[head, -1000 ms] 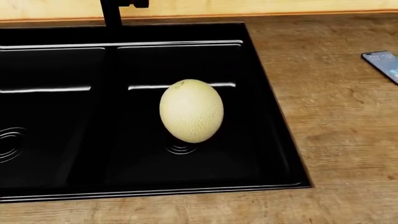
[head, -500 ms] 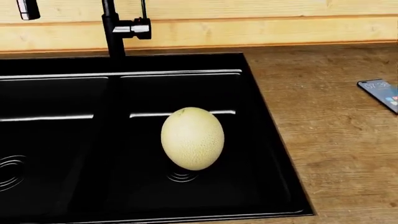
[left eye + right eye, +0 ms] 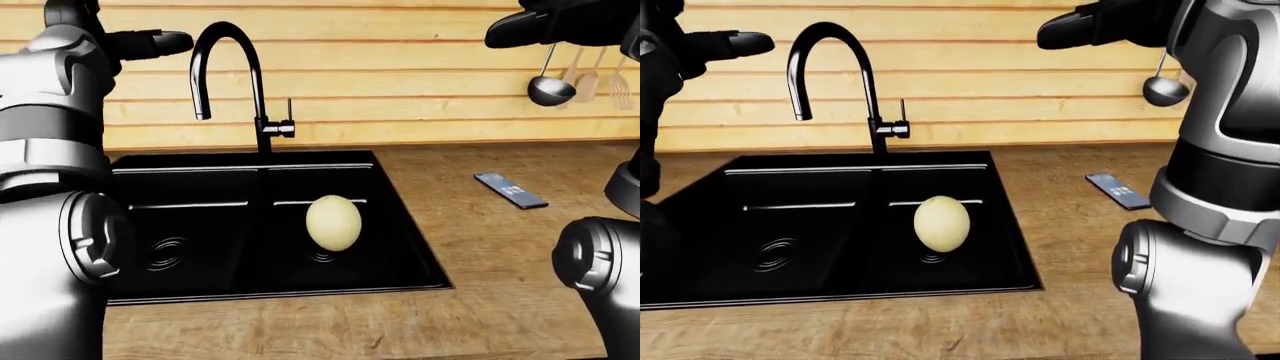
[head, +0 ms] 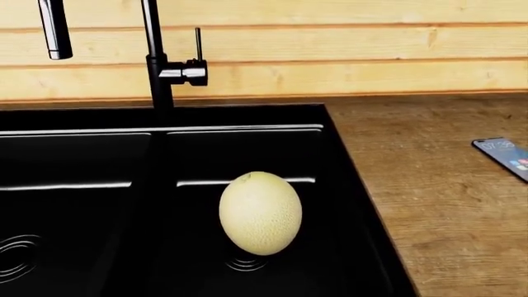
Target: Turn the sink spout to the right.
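Both hands are raised high: the left hand (image 3: 150, 43) hangs beside the top of the spout (image 3: 222, 45) without touching it, the right hand (image 3: 1090, 26) well apart; whether either's fingers are open I cannot tell. The spout arches over the sink's (image 3: 395, 217) left basin. A careless reach could knock the handle (image 4: 196, 59) instead. The right basin holds a melon (image 4: 260, 213).

You have open air all round the spout (image 3: 222, 64); both hands sit raised well clear of it; the melon (image 3: 333, 222) lies low in the basin beneath, right of it.
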Controlling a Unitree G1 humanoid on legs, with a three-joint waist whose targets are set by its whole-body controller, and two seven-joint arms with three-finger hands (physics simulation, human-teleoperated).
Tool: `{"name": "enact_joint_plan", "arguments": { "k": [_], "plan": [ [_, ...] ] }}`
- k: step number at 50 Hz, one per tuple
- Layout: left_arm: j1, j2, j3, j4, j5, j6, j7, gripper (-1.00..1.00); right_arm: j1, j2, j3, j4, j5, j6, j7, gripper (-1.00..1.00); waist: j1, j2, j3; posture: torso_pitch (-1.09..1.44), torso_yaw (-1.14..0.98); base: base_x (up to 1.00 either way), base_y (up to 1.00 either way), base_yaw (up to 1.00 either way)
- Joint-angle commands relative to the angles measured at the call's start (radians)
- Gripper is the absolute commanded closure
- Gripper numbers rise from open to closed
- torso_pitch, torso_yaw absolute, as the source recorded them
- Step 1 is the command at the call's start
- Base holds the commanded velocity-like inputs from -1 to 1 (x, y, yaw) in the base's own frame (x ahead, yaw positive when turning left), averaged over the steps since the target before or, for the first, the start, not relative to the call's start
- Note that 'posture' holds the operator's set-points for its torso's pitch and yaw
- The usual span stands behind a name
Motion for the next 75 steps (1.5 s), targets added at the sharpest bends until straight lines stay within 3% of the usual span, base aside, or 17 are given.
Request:
{"name": "enact_joint_plan", "arguments": {
  "k": [1, 14, 47, 59, 75],
  "plan": [
    [-0.04, 0.008, 0.0, -0.01, 0.009, -0.063, 0.015, -1.0, -0.036, -0.01, -0.006, -0.012, -0.003, -0.029, -0.003, -1.0, 0.0, 0.003, -0.013, -0.45, 0.0, 0.0, 0.0, 0.0],
    [0.018, -0.019, 0.024, 0.102, 0.028, -0.137, 0.087, -1.0, -0.036, -0.008, -0.011, -0.018, -0.009, -0.026, 0.002, -1.0, 0.0, 0.004, -0.013, -0.45, 0.0, 0.0, 0.0, 0.0],
    [0.067, -0.137, 0.02, 0.126, 0.051, -0.16, 0.115, -1.0, -0.026, -0.013, -0.03, -0.033, 0.028, -0.009, -0.025, -1.0, 0.004, -0.002, -0.017, -0.45, 0.0, 0.0, 0.0, 0.0],
    [0.059, -0.179, 0.009, 0.124, 0.053, -0.16, 0.111, -1.0, -0.035, -0.014, -0.006, -0.012, 0.023, -0.022, -0.028, -1.0, 0.001, -0.004, -0.02, -0.45, 0.0, 0.0, 0.0, 0.0],
    [-0.007, -0.267, -0.023, 0.097, 0.054, -0.121, 0.093, -1.0, -0.022, -0.022, -0.016, -0.036, 0.008, -0.008, -0.012, -1.0, 0.006, -0.013, -0.019, -0.45, 0.0, 0.0, 0.0, 0.0]
  ]
}}
